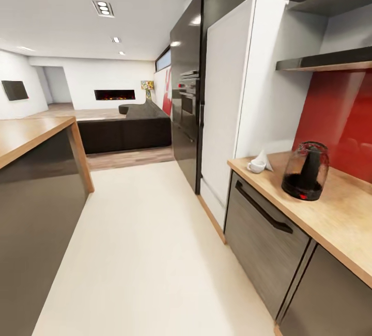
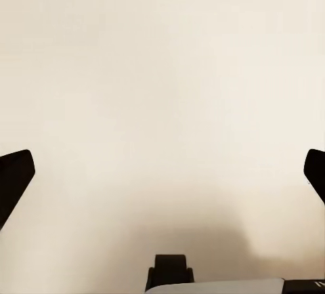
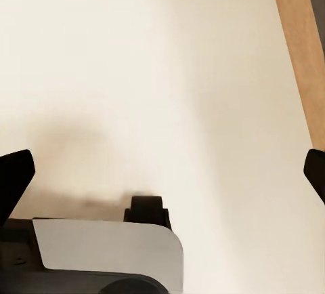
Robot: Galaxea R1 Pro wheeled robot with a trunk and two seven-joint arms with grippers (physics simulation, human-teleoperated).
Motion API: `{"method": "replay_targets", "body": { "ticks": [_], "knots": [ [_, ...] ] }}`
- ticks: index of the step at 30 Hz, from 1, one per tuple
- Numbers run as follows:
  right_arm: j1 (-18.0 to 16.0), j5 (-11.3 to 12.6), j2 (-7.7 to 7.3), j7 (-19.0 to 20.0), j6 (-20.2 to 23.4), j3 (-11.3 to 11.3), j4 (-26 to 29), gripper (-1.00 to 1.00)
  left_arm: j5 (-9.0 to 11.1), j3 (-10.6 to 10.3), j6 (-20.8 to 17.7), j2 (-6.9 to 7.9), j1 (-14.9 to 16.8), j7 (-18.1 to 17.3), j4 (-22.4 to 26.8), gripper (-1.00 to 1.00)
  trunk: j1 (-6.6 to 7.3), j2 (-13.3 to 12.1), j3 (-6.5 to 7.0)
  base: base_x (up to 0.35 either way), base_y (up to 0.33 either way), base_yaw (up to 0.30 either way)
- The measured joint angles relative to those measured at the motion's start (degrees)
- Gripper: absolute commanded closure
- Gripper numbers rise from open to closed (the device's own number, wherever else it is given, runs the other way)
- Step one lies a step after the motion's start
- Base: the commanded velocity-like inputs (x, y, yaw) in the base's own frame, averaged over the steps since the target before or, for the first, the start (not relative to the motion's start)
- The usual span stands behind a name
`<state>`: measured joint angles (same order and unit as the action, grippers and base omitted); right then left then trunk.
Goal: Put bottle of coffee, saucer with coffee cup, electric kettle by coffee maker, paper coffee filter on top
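Pincers both released — left pincer (image 2: 162, 172) and right pincer (image 3: 162, 172) aimed down at pale floor (image 1: 144, 253), nothing gripped.

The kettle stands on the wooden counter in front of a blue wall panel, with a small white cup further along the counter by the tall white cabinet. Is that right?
Not quite: the wall panel behind the electric kettle is red, not blue, as the head view shows. The rest holds: the kettle stands on the kitchen countertop, and the coffee cup sits further along by the tall white cabinet.
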<state>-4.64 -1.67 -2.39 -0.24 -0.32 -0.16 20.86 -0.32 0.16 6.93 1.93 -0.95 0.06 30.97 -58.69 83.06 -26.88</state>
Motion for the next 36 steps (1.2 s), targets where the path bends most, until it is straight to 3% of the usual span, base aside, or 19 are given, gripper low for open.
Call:
{"method": "replay_targets", "body": {
  "ticks": [23, 36],
  "knots": [
    [0.0, 0.0, 0.03, 0.1, 0.0, 0.0, -0.2, -1.0, 0.0, 0.0, 0.0, 0.0, 0.0, 0.0, 0.0, -1.0, 0.0, 0.0, 0.0, 0.329, 0.118, 0.0],
    [0.0, 0.1, 0.3, 0.2, 0.0, 0.0, -4.0, -1.0, 0.0, 0.0, 0.0, 0.0, 0.0, 0.0, 0.0, -1.0, 0.0, 0.0, 0.0, 0.329, 0.079, 0.0]
  ]
}}
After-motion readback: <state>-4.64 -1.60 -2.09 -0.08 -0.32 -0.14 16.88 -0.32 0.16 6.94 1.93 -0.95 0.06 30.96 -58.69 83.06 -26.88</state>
